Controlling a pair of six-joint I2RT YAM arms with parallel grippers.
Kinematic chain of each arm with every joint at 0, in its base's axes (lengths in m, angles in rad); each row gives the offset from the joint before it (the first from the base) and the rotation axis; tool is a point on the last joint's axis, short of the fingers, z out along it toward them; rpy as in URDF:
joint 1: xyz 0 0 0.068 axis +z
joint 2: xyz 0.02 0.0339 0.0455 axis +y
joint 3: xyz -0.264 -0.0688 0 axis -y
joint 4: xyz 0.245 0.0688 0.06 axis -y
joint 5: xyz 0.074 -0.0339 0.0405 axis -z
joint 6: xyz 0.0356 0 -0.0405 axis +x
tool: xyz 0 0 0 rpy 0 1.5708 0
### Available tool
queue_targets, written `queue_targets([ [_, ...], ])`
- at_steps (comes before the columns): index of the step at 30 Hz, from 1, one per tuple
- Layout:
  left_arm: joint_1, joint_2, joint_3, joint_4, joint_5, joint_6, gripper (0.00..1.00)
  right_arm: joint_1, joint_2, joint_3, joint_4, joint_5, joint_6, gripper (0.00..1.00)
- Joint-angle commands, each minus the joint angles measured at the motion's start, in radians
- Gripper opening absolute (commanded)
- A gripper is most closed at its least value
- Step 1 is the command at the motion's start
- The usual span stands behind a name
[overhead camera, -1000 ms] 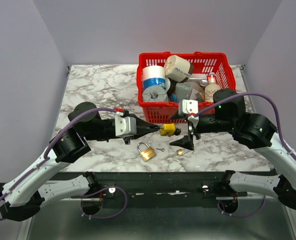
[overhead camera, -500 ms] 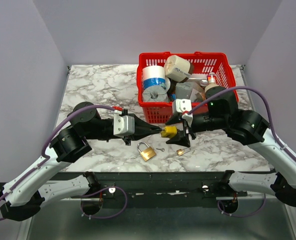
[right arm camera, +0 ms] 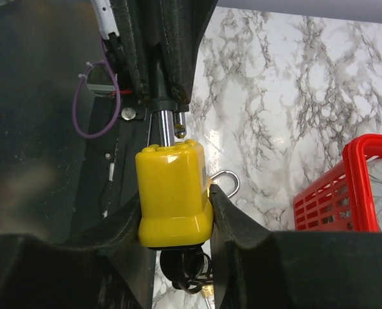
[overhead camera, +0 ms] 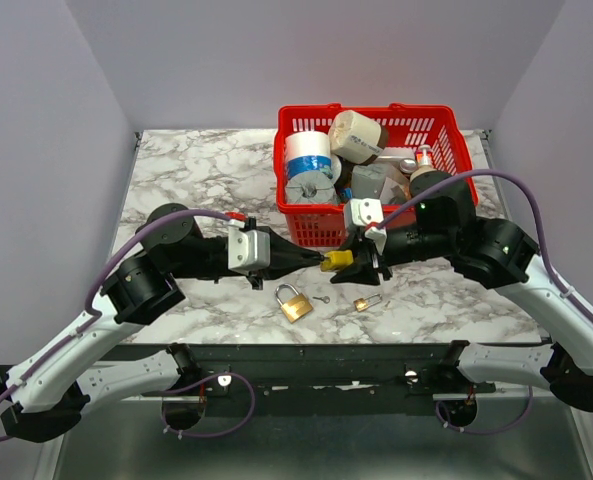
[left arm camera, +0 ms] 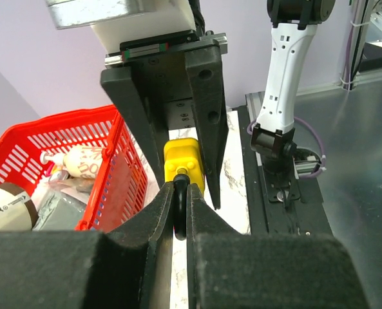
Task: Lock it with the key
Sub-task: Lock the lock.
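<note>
I see my left hand (overhead camera: 317, 261) pinching the shackle (right arm camera: 167, 132) of the yellow padlock (right arm camera: 174, 193), my right hand (overhead camera: 359, 263) pressed on its body, above the worktop (overhead camera: 176, 170), between middle and near edge.

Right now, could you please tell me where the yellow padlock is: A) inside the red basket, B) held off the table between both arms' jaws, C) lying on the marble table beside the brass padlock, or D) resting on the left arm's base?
B: the yellow padlock is held clear of the table, with the left jaws pinching its shackle and the right jaws pressed against both sides of its body.
</note>
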Motion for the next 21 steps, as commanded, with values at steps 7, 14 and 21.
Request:
queue_targets([
  [7, 0.038, 0.026, 0.065, -0.063, -0.039, -0.047, 0.52, 0.003, 0.006, 0.033, 0.018, 0.023, 0.053, 0.01],
  [14, 0.121, -0.019, 0.065, -0.200, 0.051, -0.084, 0.65, -0.023, 0.006, 0.028, 0.024, -0.004, 0.098, 0.01],
  [21, 0.134, -0.013, 0.078, -0.238, 0.082, -0.041, 0.55, -0.025, 0.018, 0.025, 0.025, -0.009, 0.096, 0.01],
])
